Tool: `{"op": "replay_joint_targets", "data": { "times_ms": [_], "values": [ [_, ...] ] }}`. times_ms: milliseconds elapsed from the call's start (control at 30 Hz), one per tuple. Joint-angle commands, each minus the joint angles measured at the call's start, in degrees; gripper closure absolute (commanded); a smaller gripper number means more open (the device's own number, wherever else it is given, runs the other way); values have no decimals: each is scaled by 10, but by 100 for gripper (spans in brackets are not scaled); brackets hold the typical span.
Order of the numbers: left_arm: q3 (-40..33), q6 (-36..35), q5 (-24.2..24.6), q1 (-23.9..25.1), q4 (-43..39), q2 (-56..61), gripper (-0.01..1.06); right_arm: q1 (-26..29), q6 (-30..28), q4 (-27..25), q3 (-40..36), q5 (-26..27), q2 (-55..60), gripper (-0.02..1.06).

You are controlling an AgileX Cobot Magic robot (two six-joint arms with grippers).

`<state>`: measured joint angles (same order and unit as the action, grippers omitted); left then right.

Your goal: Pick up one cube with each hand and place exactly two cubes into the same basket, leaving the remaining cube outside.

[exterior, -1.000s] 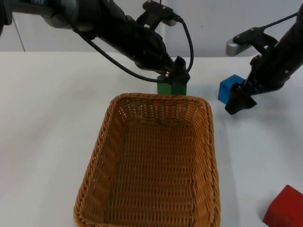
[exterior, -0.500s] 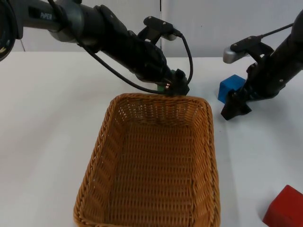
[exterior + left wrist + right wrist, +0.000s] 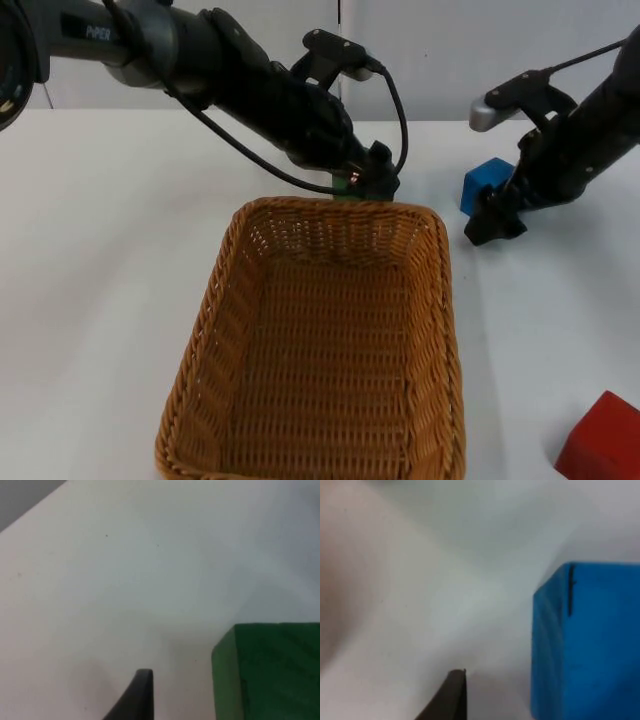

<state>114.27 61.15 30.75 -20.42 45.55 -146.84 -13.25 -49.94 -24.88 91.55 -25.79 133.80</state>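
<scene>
A green cube (image 3: 344,189) sits on the table just behind the wicker basket's far rim (image 3: 335,206), mostly hidden by my left gripper (image 3: 366,184), which is lowered over it. In the left wrist view the green cube (image 3: 270,670) lies beside one black fingertip (image 3: 140,695) with a gap between them, so the gripper is open. A blue cube (image 3: 484,184) stands right of the basket. My right gripper (image 3: 491,221) is down at its front side, open. The blue cube (image 3: 587,640) is apart from the right fingertip (image 3: 451,697).
The brown wicker basket holds nothing and takes up the middle of the table. A red cube (image 3: 602,444) lies at the front right corner. The grey partition wall (image 3: 430,50) stands close behind both arms.
My left gripper has sunk over the green cube, hiding most of it. My right gripper has shifted slightly left and toward the blue cube's front side. The cubes have not moved.
</scene>
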Motion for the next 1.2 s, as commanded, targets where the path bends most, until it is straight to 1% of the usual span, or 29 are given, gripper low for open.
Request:
{"op": "replay_joint_targets", "data": {
  "times_ms": [0, 67, 167, 233, 267, 300, 367, 433, 467, 500, 600, 633, 667, 733, 767, 800, 833, 867, 1000, 1033, 1100, 1167],
  "values": [
    [3, 0, -3, -3, 3, 0, 0, -2, -6, -13, 2, 16, 1, 2],
    [3, 1, -3, -3, 3, 0, 0, -2, -11, -25, 2, 24, 1, 2],
    [3, 3, -3, -3, 1, 0, 0, -2, -11, -25, 2, 23, 1, 3],
    [3, 3, -3, -3, 0, 0, 0, -2, -11, -26, 2, 23, 1, 8],
    [3, 5, -3, -3, 0, 0, 0, -2, -11, -27, 2, 23, 1, 14],
    [3, 5, -3, -3, 0, 0, 0, -2, -11, -27, 2, 23, 1, 14],
    [3, 5, -6, -3, 0, 0, 0, -2, -11, -27, 2, 24, 1, 25],
    [3, 11, -8, -3, 0, 0, 2, -2, -11, -27, 2, 27, 1, 39],
    [3, 11, -8, -3, 0, 0, 2, -2, -11, -27, 2, 27, 1, 39],
    [3, 16, -8, -3, 0, 0, 4, -2, -11, -27, 2, 28, 1, 47],
    [3, 16, -10, -3, 0, 0, 20, -2, -11, -27, 2, 34, 1, 73],
    [3, 16, -10, -3, 0, 0, 27, -2, -11, -27, 2, 36, 1, 80],
    [3, 16, -10, -3, 0, 0, 27, -2, -11, -27, 2, 36, 1, 80],
    [3, 16, -11, -3, 0, 0, 41, -2, -11, -27, 2, 41, 1, 96],
    [3, 16, -11, -3, 0, 0, 47, -2, -11, -27, 2, 42, 1, 102],
    [3, 16, -12, -3, 0, 0, 55, -2, -9, -27, 2, 43, 1, 105],
    [3, 16, -15, -3, 0, 0, 63, -2, -9, -27, 2, 45, -1, 105],
    [3, 16, -15, -3, 0, 0, 63, -2, -9, -27, 2, 45, -1, 105],
    [3, 16, -20, -3, 6, 0, 93, -2, -9, -27, 2, 54, -8, 105],
    [3, 16, -20, -3, 6, 0, 93, -2, -9, -27, 2, 54, -8, 105],
    [3, 16, -29, -3, 13, 0, 105, -2, -9, -27, 2, 59, -13, 105],
    [3, 16, -39, -3, 23, 4, 105, -2, -9, -27, 2, 59, -19, 105]
  ]
}}
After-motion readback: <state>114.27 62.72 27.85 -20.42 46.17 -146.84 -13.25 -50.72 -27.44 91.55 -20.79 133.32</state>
